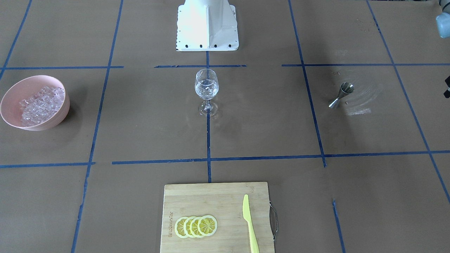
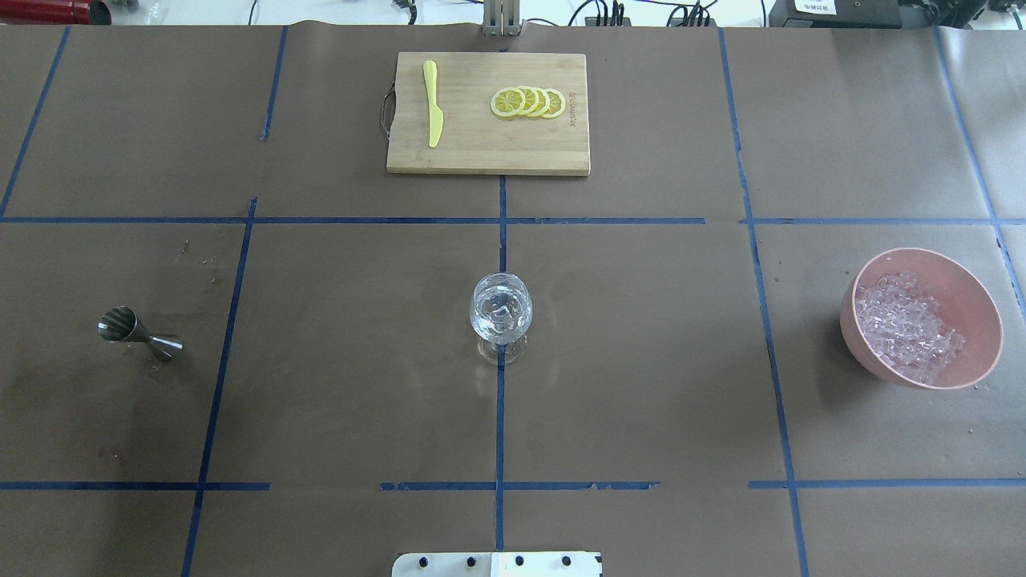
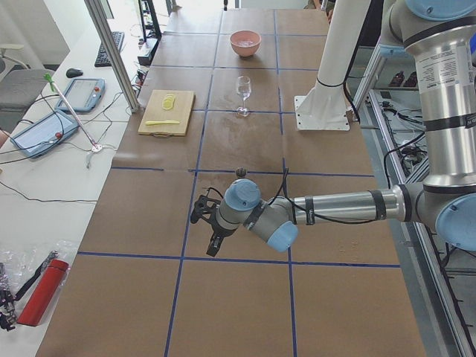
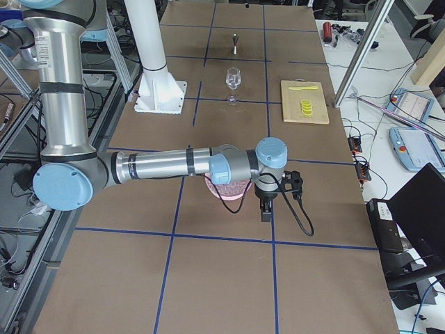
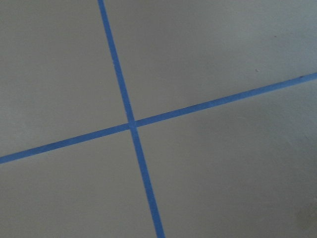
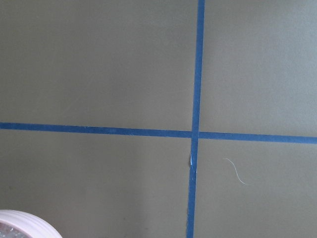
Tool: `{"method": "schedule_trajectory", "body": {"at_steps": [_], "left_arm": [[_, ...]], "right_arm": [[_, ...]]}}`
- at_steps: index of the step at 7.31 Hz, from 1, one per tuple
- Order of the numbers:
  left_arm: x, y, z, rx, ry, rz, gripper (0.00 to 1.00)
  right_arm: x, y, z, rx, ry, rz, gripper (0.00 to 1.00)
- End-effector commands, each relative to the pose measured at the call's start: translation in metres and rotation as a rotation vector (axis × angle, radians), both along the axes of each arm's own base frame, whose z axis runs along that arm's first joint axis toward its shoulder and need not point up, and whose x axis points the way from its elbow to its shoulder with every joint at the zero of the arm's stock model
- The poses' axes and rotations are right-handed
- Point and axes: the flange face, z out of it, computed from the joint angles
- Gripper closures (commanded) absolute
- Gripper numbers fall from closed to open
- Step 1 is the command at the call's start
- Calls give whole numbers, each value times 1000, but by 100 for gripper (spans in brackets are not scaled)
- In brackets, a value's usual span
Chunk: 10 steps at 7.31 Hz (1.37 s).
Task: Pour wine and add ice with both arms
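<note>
A clear wine glass [image 1: 206, 86] stands at the table's middle [image 2: 500, 308] with glassy clear contents; I cannot tell whether they are ice or liquid. A pink bowl [image 2: 848, 320] on the robot's right holds many small clear ice cubes [image 2: 906, 324]; it also shows in the front view [image 1: 60, 117]. A steel jigger [image 2: 136, 331] stands on the robot's left. My left gripper [image 3: 213, 245] hangs over bare table beyond the jigger. My right gripper [image 4: 265, 214] hangs just past the bowl. Both are open.
A bamboo cutting board [image 2: 481, 148] at the far middle carries several lemon slices [image 2: 527, 102] and a yellow plastic knife [image 2: 433, 104]. The white base block [image 1: 207, 31] stands on the robot's side. Blue tape lines cross the brown table. The bowl's rim [image 6: 25, 223] shows in the right wrist view.
</note>
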Motion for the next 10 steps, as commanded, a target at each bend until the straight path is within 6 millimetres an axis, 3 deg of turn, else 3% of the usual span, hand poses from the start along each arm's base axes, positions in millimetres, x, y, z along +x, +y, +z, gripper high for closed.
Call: {"method": "schedule_trajectory", "body": {"at_steps": [1,2,3,4,5,10], "left_arm": [[-38,-45,-35,-150,-31,27,0],[-37,-40,-42,-174,8,38,0],[-37,-24,-27,-190,11,39,0],[-36,-25,-30,-143,13,39,0],[-33,-22,-28,-131,44,48,0],[-29,-23,-36,-70,102,66,0]], "right_arm": [[2,3,13,-3,-7,-24,0],[0,0,9,0,-24,-26,0],[-2,-4,3,-4,-27,-30,0],[-3,-19,-14,-17,-26,-30,0],[-3,-20,-16,-19,-26,-28,0],[-7,-14,-9,-36,-81,-34,0]]}}
